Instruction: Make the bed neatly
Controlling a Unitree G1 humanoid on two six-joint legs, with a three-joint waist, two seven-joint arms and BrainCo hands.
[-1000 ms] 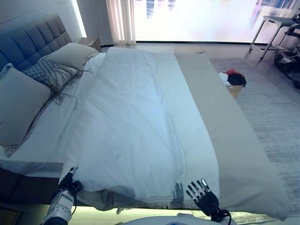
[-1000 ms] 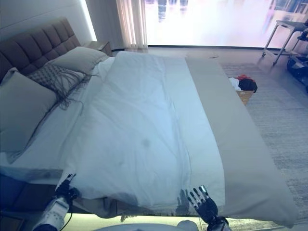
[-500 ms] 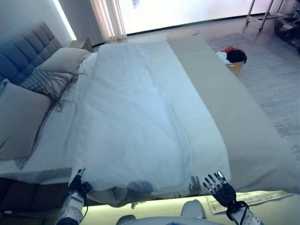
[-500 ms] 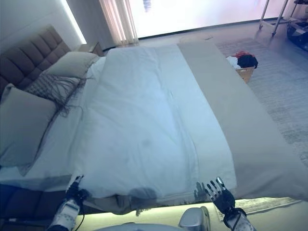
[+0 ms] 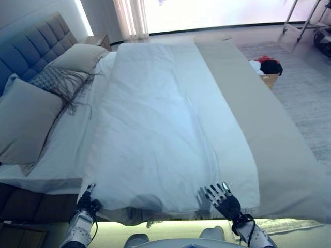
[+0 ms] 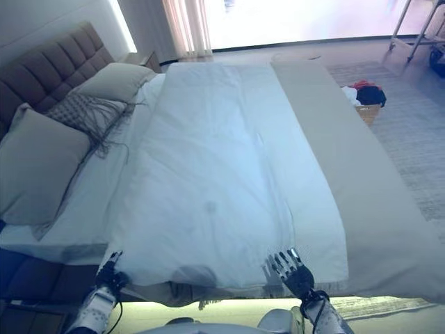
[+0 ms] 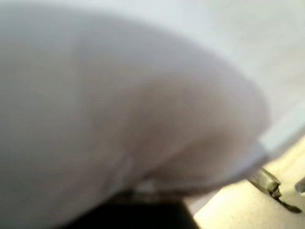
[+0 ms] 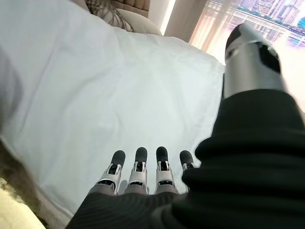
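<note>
A white duvet (image 5: pixel 155 119) lies lengthwise over the bed, its near edge hanging over the side closest to me. My right hand (image 5: pixel 222 200) rests at that near edge towards the right corner, open, with its fingers (image 8: pixel 138 164) straight and spread on the cloth. At the duvet's near left corner is my left hand (image 5: pixel 84 202), right against the cloth. The left wrist view holds mostly blurred white cloth (image 7: pixel 119 109), with lit floor at the lower right. A beige blanket (image 5: pixel 269 139) runs along the bed's right side beside the duvet.
Pillows (image 5: pixel 26 119) and a fringed knitted throw (image 5: pixel 57 82) lie by the padded headboard (image 5: pixel 31 46) on the left. A basket of clothes (image 5: pixel 269 70) stands on the rug right of the bed. A nightstand (image 5: pixel 98 40) sits at the far left corner.
The camera has shifted. My right hand has moved a little left along the duvet's near edge, fingers still spread. The left hand stays at the left corner.
</note>
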